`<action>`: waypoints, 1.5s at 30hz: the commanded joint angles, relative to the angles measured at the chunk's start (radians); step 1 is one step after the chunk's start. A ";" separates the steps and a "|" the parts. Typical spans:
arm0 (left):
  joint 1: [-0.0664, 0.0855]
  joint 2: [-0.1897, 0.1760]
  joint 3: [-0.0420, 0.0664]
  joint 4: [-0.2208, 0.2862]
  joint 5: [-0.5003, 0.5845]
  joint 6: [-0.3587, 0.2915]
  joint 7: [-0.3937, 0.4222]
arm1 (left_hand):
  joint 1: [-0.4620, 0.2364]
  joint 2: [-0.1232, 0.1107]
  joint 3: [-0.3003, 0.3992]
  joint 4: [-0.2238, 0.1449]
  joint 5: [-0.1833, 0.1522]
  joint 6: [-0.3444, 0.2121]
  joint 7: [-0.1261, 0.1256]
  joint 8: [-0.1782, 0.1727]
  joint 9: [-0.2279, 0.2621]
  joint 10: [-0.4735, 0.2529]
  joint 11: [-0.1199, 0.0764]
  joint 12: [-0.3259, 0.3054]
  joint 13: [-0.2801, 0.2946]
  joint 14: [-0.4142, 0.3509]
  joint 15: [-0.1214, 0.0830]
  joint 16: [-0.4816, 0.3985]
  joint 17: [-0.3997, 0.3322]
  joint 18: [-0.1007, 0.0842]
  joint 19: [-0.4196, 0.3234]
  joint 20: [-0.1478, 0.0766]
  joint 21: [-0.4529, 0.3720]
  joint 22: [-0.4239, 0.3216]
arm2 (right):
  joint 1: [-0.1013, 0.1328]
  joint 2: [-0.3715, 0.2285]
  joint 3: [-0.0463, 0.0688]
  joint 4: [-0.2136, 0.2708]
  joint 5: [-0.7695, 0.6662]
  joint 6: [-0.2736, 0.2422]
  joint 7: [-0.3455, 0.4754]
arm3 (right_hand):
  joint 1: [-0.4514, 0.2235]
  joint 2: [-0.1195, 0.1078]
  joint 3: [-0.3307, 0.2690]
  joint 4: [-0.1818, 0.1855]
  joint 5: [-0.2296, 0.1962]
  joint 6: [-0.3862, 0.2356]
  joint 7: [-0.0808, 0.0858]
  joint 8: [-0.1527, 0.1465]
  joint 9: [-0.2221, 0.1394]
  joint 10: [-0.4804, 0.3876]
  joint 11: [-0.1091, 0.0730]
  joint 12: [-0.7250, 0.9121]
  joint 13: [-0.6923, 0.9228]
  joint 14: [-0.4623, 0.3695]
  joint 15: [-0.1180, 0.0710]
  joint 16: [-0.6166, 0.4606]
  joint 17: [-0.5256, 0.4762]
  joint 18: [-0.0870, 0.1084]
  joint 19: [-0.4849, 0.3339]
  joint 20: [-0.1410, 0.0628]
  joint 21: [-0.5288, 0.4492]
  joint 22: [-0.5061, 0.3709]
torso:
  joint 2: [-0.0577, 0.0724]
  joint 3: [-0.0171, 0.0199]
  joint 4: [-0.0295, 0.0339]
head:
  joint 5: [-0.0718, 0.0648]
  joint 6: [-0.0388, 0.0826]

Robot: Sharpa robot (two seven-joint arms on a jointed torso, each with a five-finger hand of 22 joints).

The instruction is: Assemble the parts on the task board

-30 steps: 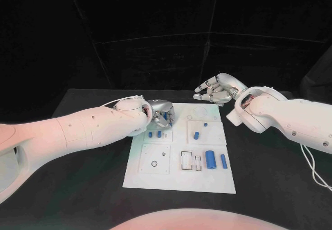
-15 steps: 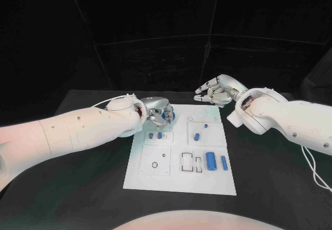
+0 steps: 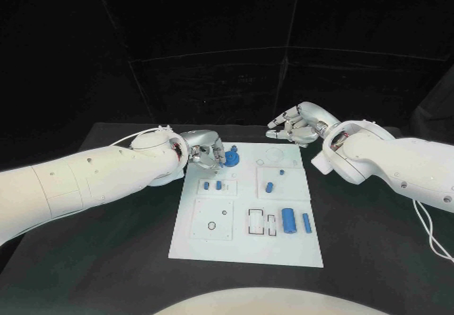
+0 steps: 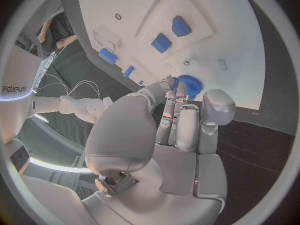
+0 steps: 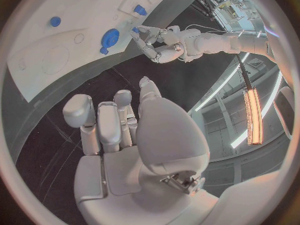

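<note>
From my seat the task board (image 3: pixel 248 246) looks like matt white plastic, the blue gear (image 3: pixel 231 157) smooth plastic, my hands brushed silvery metal, the table (image 3: pixel 113 262) dull black cloth.

Parts (image 3: pixel 288 219) on board (image 3: pixel 244 249), table (image 3: pixel 113 262) centre

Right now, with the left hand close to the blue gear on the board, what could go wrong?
1. The left hand holds the blue gear only at its fingertips, so the gear could slip or tilt when lowered.
2. The two small blue parts stand close to the hand on the task board; the fingers might knock them.
3. The right hand hangs near the board's far edge; the hands could crowd each other if it moves in.
</note>
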 commanded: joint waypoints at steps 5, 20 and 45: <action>-0.001 0.004 0.000 -0.025 0.014 0.059 -0.020 | -0.006 -0.004 0.005 0.000 0.000 0.006 0.001 -0.004 -0.001 0.009 0.001 -0.006 -0.001 0.017 -0.004 0.002 -0.002 -0.010 0.005 0.000 0.004 0.000 | 0.002 -0.001 0.001 0.002 0.000 0.004 0.007 | 0.002 0.011 -0.005 0.002 0.006 0.001 -0.004 0.005 0.000 -0.004 -0.003 0.004 0.000 0.021 -0.008 -0.005 0.001 0.012 -0.007 -0.002 -0.005 -0.001 | 0.000 -0.0001 -0.0017 | 0.001 -0.001; -0.006 0.017 -0.002 -0.047 0.013 0.099 -0.025 | -0.006 -0.003 0.006 0.000 0.000 0.008 0.001 -0.005 -0.001 0.011 0.001 -0.008 -0.002 0.016 -0.004 0.001 -0.005 -0.010 0.004 0.000 0.003 0.000 | 0.002 0.000 0.001 0.001 0.000 0.000 0.009 | 0.002 0.011 -0.005 0.002 0.006 0.001 -0.004 0.005 0.000 -0.004 -0.003 0.004 0.000 0.021 -0.008 -0.005 0.001 0.012 -0.007 -0.002 -0.005 -0.001 | 0.001 0.0000 -0.0016 | 0.000 -0.004; -0.010 0.028 -0.005 -0.057 0.012 0.106 -0.039 | -0.006 -0.002 0.008 0.000 0.000 0.011 0.000 -0.007 -0.001 0.015 0.000 -0.011 -0.002 0.016 -0.004 0.001 -0.006 -0.009 0.004 0.000 0.003 0.000 | 0.002 0.000 0.001 0.001 0.000 0.000 0.010 | 0.002 0.011 -0.005 0.002 0.006 0.001 -0.004 0.005 0.000 -0.004 -0.003 0.004 0.000 0.021 -0.008 -0.005 0.001 0.012 -0.007 -0.002 -0.005 -0.001 | 0.001 -0.0002 -0.0013 | -0.001 -0.009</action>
